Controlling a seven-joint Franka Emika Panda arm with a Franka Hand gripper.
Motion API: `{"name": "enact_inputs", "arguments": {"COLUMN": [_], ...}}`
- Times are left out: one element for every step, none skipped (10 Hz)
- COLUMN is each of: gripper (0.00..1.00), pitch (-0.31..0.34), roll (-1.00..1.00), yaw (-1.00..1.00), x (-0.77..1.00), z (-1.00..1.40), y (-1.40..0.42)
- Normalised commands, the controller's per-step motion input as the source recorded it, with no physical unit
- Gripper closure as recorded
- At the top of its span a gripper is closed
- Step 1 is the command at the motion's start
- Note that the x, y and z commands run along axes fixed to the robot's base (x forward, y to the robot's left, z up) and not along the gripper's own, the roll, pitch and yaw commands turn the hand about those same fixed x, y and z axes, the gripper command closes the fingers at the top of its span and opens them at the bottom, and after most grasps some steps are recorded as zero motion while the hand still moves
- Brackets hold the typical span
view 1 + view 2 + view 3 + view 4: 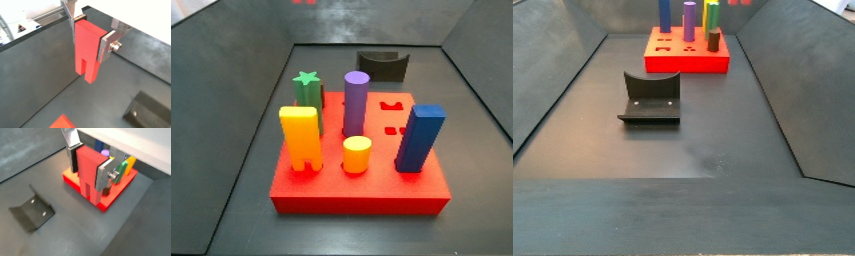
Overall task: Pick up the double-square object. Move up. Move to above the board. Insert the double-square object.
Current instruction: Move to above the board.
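My gripper (pixel 90 40) is shut on the double-square object (pixel 88 50), a tall salmon-red prism with a forked lower end. The prism hangs upright between the silver fingers in both wrist views. In a wrist view the gripper (pixel 88 170) holds the prism (pixel 89 178) over the near part of the red board (pixel 110 198), clear of the floor. The board shows whole in both side views (pixel 358 195) (pixel 687 64), with free cut-outs in its top. The gripper is out of both side views, but the prism's two tips show at their top edges.
On the board stand a green star peg (pixel 306 88), a purple cylinder (pixel 356 100), a blue square prism (pixel 420 138), an orange-yellow notched block (pixel 299 138) and a short yellow cylinder (pixel 357 153). The dark fixture (pixel 651 98) stands on the floor beside the board. Dark walls ring the floor.
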Motion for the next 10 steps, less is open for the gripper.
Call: {"name": "enact_inputs", "arguments": {"gripper": [1.00,1.00,1.00,1.00,1.00,1.00,1.00,1.00,1.00,1.00], "pitch": [0.119,0.122,0.123,0.124,0.120,0.125,0.126,0.122,0.108,0.081], "roll": [-0.01,0.00,-0.02,0.00,0.00,0.01,0.01,0.02,0.03,0.03], "yaw": [0.00,0.01,0.01,0.01,0.01,0.00,0.00,0.00,0.01,0.01], "x": [0.31,0.33,0.33,0.35,0.36,0.39,0.37,0.22,0.17,0.11], "z": [0.24,0.24,0.24,0.24,0.24,0.24,0.22,0.11,0.08,0.06], "y": [-1.00,-1.00,-1.00,-1.00,-1.00,-1.00,-0.90,-0.44,-0.31,-0.20]}}
